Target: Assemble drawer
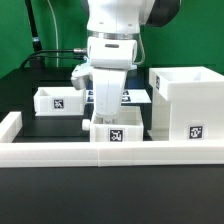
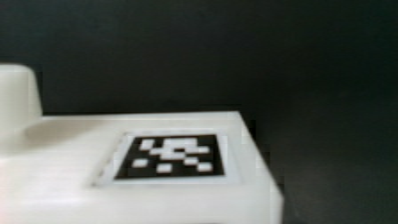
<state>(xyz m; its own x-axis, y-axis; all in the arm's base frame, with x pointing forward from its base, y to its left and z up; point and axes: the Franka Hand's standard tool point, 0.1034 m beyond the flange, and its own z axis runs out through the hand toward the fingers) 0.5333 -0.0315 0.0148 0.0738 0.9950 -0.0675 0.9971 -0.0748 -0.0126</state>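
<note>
My hand [image 1: 108, 112] hangs low in the centre of the exterior view, right over the front tray [image 1: 116, 133], and that stacking is what matters. The tray sits directly below the hand, pressed up against the rail [image 1: 60, 152] at the lower middle of the frame, tag facing the camera. From the wrist view I get the tray's top surface filling the lower left of the picture, its tag [image 2: 173, 157] sharp enough, and a pale rounded knob [image 2: 15, 90] at the edge. No fingers show there, and in the exterior view the tips are lost behind the tray wall, so I can't tell whether the hand is wide, narrow or already gripping.

The housing [image 1: 185, 100] stands just beside this tray on the exterior view's right, open side up. I judge the coming move to be a short one towards it. The left tray [image 1: 55, 100] waits well apart on the table [image 1: 60, 125] at the exterior view's left, further from the hand.
</note>
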